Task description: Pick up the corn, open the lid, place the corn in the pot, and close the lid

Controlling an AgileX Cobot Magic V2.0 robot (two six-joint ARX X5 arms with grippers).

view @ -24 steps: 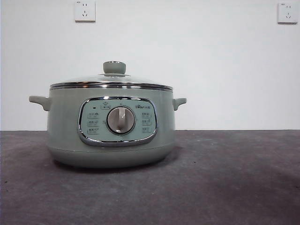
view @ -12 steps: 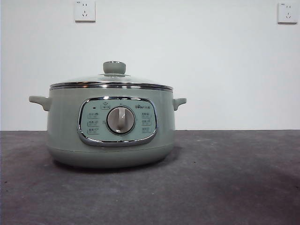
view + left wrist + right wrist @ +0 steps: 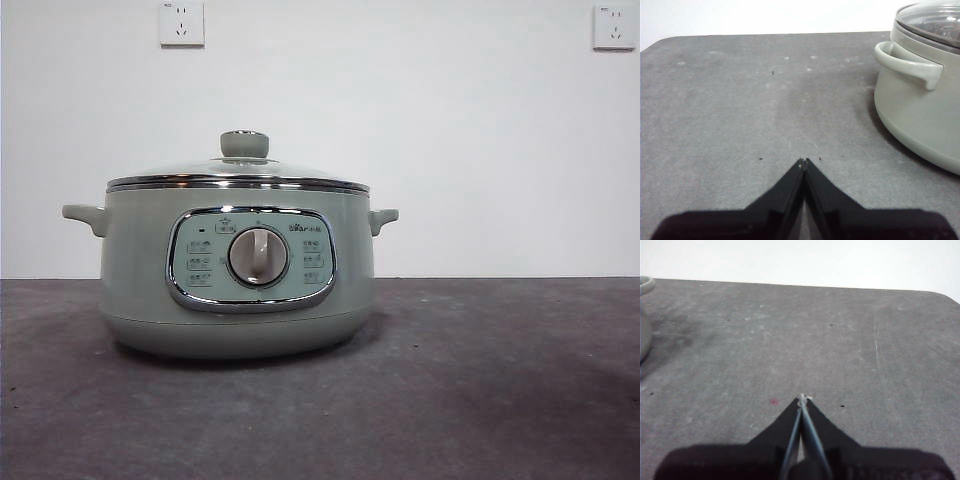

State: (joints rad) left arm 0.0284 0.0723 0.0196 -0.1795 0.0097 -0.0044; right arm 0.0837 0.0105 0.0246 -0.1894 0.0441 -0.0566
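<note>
Pot lidded on bench, both grippers clenched and idle

Pot (image 3: 238,270) sits left of centre on the grey bench (image 3: 480,400), control panel (image 3: 251,258) and silver dial (image 3: 258,256) facing front. Lid (image 3: 238,175) seated flat on the pot rim, green knob (image 3: 244,144) upright on top. Corn not seen in any view; through the glass I cannot tell what is inside.

Left gripper (image 3: 804,161) low over bare bench, jaws pressed together, holding nothing; pot's side handle (image 3: 907,62) well off to one side of it, not touching. Right gripper (image 3: 802,398) same: jaws closed tip to tip, empty, over open bench, only a sliver of the pot at the frame edge.

White wall behind with two sockets, one above the pot (image 3: 181,22), one at far right (image 3: 613,27). Nothing between grippers and pot
</note>
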